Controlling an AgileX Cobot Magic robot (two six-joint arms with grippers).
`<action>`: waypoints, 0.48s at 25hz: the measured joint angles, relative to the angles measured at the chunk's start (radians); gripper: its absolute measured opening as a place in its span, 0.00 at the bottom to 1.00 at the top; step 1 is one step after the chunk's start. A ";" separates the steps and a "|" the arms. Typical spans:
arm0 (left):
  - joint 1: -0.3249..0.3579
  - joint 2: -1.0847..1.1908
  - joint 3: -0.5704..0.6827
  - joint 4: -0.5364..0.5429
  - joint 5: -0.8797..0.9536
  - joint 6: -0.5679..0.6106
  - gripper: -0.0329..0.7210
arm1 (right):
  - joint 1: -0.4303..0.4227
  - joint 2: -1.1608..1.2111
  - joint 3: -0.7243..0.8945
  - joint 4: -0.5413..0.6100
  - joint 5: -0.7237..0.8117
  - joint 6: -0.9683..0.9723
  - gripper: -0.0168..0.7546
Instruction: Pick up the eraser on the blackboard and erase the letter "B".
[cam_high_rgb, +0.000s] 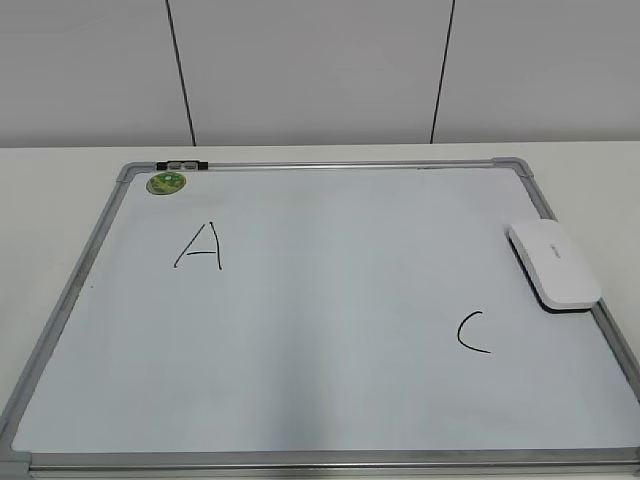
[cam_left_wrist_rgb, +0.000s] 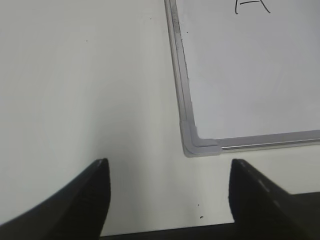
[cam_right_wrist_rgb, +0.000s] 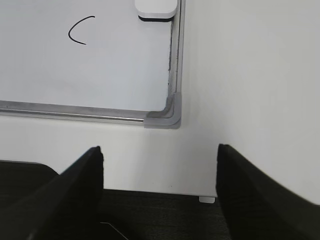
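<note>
**Q:** Exterior view first, then: where does the eraser lie, and which arm is nearer to it?

**R:** On the blackboard (cam_high_rgb: 300, 330), the biggest thing on the table, the eraser (cam_high_rgb: 553, 264) rests at the right edge, partly over the frame, its long axis running from far-left to near-right. The right wrist view shows it ahead of the right gripper (cam_right_wrist_rgb: 160, 155), just left of centre, past the board's near right corner. That arm is clearly the nearer one.

**Q:** And the claws?

**R:** Both are spread wide and hold nothing. The left gripper (cam_left_wrist_rgb: 167, 167) hangs over bare table by the near left corner, well apart from the eraser.

**Q:** How does the eraser look? And the letter "B"?

**R:** It is a flat white oblong with rounded corners and a dark underside. Only the "A" (cam_high_rgb: 199, 246) and the "C" (cam_high_rgb: 472, 332) show; no "B" is visible on the board.
</note>
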 joint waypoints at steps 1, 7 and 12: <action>0.000 0.000 0.000 0.000 0.000 0.000 0.78 | 0.000 0.000 0.002 0.000 -0.002 -0.005 0.70; 0.000 -0.002 0.000 0.013 0.004 0.000 0.78 | 0.000 0.000 0.008 0.000 -0.014 -0.008 0.70; 0.000 -0.002 0.000 0.013 0.009 0.000 0.78 | 0.000 0.000 0.008 0.000 -0.016 -0.015 0.70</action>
